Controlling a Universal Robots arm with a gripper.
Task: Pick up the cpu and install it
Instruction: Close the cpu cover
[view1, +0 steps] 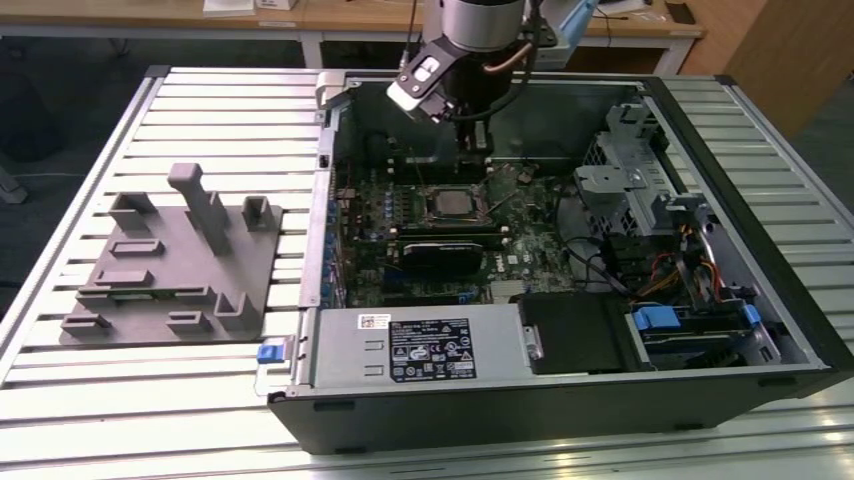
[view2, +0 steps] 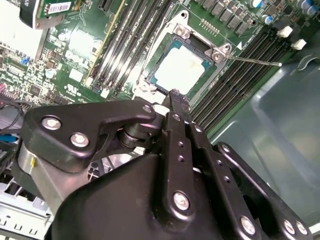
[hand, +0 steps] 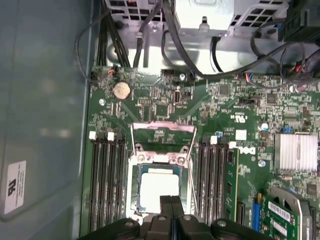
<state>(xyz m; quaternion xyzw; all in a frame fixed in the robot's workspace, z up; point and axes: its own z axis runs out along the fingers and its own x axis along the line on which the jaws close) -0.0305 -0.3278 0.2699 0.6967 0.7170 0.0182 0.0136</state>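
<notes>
The empty fingers (hand: 165, 204), pressed together, overhang an edge of the apparently seated cpu (hand: 155, 185).

Even indoor light, dim case (view1: 534, 410) interior, pale glare on the cpu (view2: 181, 70)

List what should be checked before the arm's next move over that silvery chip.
1. CPU lying flat in the socket: ok, judging by both wrist views.
2. Gripper empty: ok, it is shut with nothing held.
3. Gripper clear of the CPU: cannot tell; its tip sits right over the chip.
4. Load plate closed over the CPU: not ok, it is flipped open.
5. Retention lever latched: not ok, it sticks out free.
</notes>
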